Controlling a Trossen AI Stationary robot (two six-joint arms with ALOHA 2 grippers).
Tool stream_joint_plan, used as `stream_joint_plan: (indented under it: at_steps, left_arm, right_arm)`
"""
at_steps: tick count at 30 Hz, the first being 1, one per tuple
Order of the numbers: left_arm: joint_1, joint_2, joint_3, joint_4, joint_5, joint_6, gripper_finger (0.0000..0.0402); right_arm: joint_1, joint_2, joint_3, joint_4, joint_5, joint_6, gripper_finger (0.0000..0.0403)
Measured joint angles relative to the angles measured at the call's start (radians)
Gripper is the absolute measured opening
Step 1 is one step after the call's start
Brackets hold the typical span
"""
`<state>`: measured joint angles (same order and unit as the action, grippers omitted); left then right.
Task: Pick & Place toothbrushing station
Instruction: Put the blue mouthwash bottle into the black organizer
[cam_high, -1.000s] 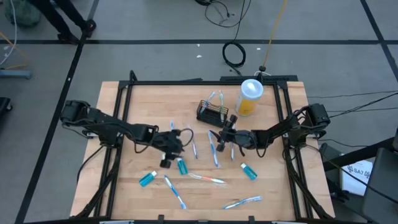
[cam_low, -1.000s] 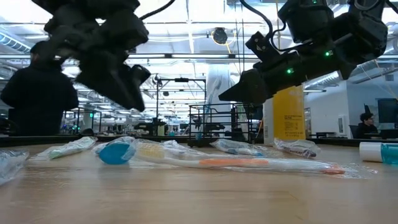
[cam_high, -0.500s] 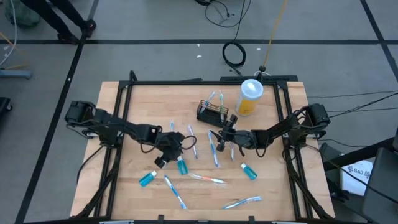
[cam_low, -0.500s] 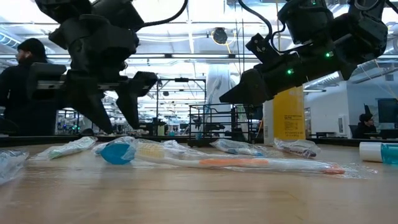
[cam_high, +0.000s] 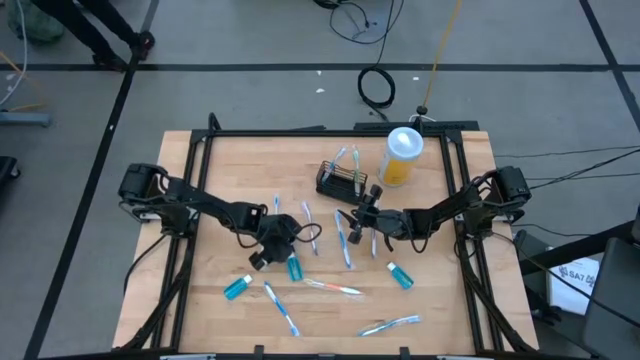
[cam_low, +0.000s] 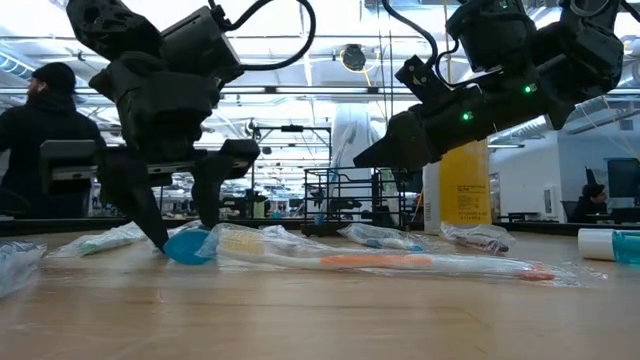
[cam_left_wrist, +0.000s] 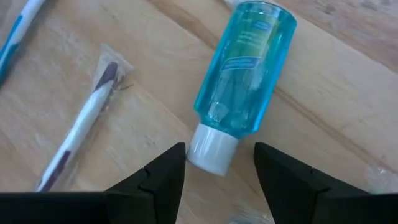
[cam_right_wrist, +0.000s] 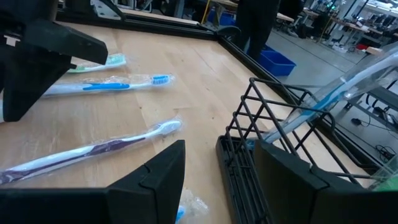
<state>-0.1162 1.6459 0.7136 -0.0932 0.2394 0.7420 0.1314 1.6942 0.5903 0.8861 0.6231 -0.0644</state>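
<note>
The toothbrushing station, a small black wire basket (cam_high: 338, 181), stands on the table at the far middle with wrapped toothbrushes sticking up out of it; it also shows in the right wrist view (cam_right_wrist: 280, 143). My right gripper (cam_high: 354, 218) hovers open and empty just near of the basket (cam_right_wrist: 217, 155). My left gripper (cam_high: 284, 252) is open and low over the table. Its fingers stand on either side of the white-capped end of a blue bottle (cam_left_wrist: 242, 68) that lies on its side (cam_low: 186, 245). I cannot tell whether they touch it.
A yellow cup with a white lid (cam_high: 401, 155) stands right of the basket. Several wrapped toothbrushes (cam_high: 333, 287) and two more blue bottles (cam_high: 237, 288) (cam_high: 400, 275) lie scattered on the wood. A black frame (cam_high: 200, 180) edges the table. People show in the room behind (cam_low: 50, 140).
My left gripper has turned and come down toward the table, and its two fingers now stand over the blue bottle's capped end.
</note>
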Motion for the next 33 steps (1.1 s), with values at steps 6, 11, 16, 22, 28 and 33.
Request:
stream_joint_plan:
  at_steps: [6,11,16,22,28,33]
  left_arm:
    - [-0.003,0.002,0.0,0.018,0.007,0.031,0.02]
    - [-0.003,0.002,0.0,0.015,0.004,0.047,0.0175]
    - [-0.003,0.003,-0.001,0.011,0.006,0.014,0.012]
    - [-0.002,0.003,-0.001,0.02,-0.008,-0.048,0.0099]
    - [-0.02,-0.009,-0.001,0.015,-0.065,0.035,0.0116]
    - [-0.047,-0.072,0.003,0.002,-0.276,0.091,0.0101]
  right_arm:
    - [0.0,0.0,0.0,-0.002,0.0,-0.001,0.0183]
    - [0.0,0.0,0.0,-0.002,0.0,-0.001,0.0183]
    - [0.0,0.0,0.0,-0.002,0.0,-0.002,0.0183]
    - [0.0,0.0,0.0,-0.002,0.0,-0.003,0.0183]
    - [0.0,0.0,0.0,-0.002,0.0,-0.003,0.0183]
    - [0.0,0.0,0.0,0.001,-0.001,0.015,0.0183]
